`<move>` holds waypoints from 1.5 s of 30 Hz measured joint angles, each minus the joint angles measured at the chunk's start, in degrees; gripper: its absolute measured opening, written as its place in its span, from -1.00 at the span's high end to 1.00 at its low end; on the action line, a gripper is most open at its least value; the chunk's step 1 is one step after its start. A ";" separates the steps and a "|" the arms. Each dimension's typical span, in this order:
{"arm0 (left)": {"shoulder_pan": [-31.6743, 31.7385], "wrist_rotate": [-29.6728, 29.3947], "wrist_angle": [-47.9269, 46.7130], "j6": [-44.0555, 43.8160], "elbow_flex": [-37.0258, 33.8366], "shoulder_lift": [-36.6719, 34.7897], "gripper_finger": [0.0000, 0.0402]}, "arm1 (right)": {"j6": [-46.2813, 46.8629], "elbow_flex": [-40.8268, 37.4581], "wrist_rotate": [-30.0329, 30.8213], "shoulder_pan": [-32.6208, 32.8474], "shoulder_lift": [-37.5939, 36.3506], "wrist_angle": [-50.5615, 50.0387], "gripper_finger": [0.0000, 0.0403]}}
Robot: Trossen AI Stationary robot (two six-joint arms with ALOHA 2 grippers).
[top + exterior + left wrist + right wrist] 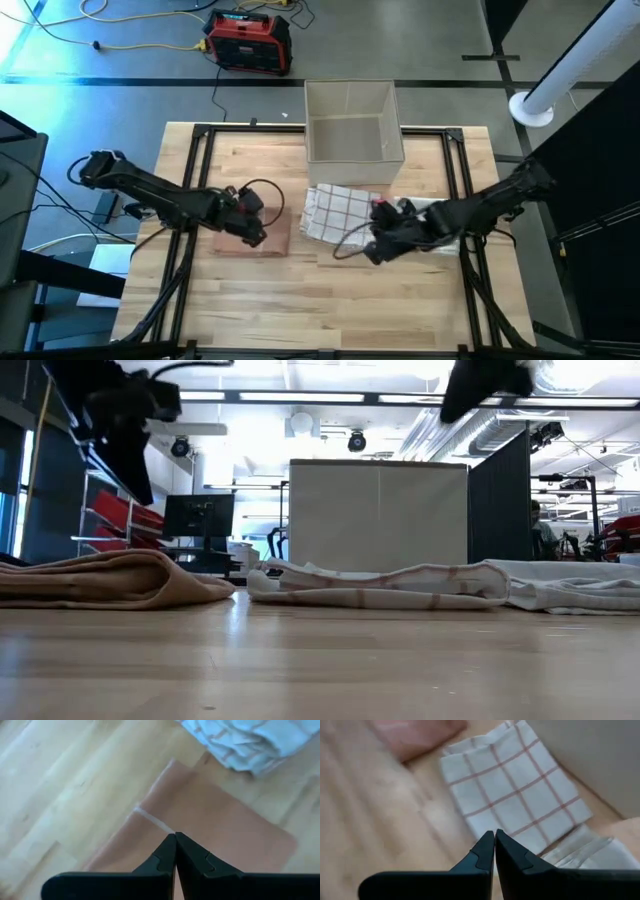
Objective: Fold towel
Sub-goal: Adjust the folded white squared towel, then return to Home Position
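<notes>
A: See the left gripper [175, 840]?
B: Yes. Fingers pressed tight together, tips touching. Nothing between them.
A: Touching anything?
B: No. Up in the air over the tan towel [252, 237]. Looks lifted clear of it in the low view.
A: And that tan towel?
B: Folded flat on the table [300, 310], left of the middle. A pale stripe across it in the left wrist view.
A: The right gripper [495, 837]?
B: Closed too, tips together, empty. Up above the table, near the checked towel [342, 209].
A: Where does the checked towel lie?
B: Middle of the table, just in front of the box [352, 122]. White with red lines. Folded flat, close beside the tan towel but apart from it.
A: Anything else by it?
B: A white towel [440, 218], rumpled, to the right of the checked one, partly under the right arm. Touching the checked one or not, hard to tell.
A: And off the table?
B: A red and black box [249, 41] on the floor, with a yellow cord [140, 40] near it.
</notes>
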 joint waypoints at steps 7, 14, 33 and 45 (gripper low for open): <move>-8.21 -0.96 0.41 -8.26 0.00 0.02 1.00 | -6.87 0.00 -4.32 -7.01 13.97 8.99 1.00; -12.63 -2.40 1.15 -14.56 0.00 0.02 1.00 | -5.43 -0.02 -6.40 -12.57 22.54 12.28 1.00; -12.70 -2.50 2.40 -10.74 0.00 -0.06 1.00 | -30.05 -0.11 -18.26 -5.22 18.85 16.77 1.00; -9.75 -1.51 25.60 25.45 2.23 -10.84 1.00 | -35.94 -0.02 -23.65 -2.60 -7.86 23.87 1.00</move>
